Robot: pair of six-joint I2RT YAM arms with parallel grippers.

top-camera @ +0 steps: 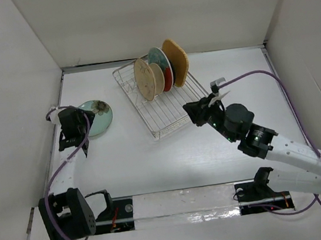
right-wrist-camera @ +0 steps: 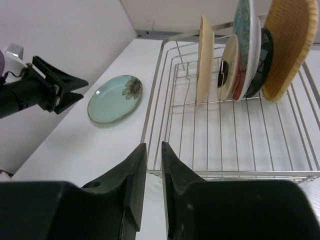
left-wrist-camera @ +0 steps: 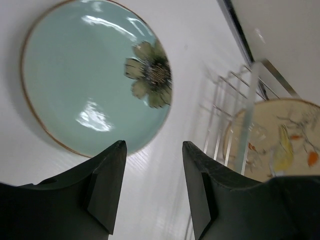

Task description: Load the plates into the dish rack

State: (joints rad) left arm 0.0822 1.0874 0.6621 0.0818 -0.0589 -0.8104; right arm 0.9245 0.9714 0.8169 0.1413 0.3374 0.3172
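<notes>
The pale teal flowered plate (top-camera: pixel 98 117) lies flat on the table, left of the dish rack (top-camera: pixel 166 119). My left gripper (top-camera: pixel 81 123) is open and empty at the plate's near-left edge; in the left wrist view the gripper (left-wrist-camera: pixel 154 142) frames the rim of the plate (left-wrist-camera: pixel 90 75). Standing in the rack are the beige floral plate (right-wrist-camera: pixel 204 60), the cream plate (right-wrist-camera: pixel 227 67), the red patterned plate (right-wrist-camera: pixel 246 45), the black plate (right-wrist-camera: pixel 265 60) and the orange plate (right-wrist-camera: pixel 287 45). My right gripper (right-wrist-camera: pixel 153 145) hovers by the rack's near corner, its jaws nearly together and empty.
White walls enclose the table on the left, back and right. The rack (right-wrist-camera: pixel 240 135) has bare wire floor in its near half. Purple cables trail from both arms. The left gripper (right-wrist-camera: pixel 75 91) shows in the right wrist view beside the teal plate (right-wrist-camera: pixel 115 97).
</notes>
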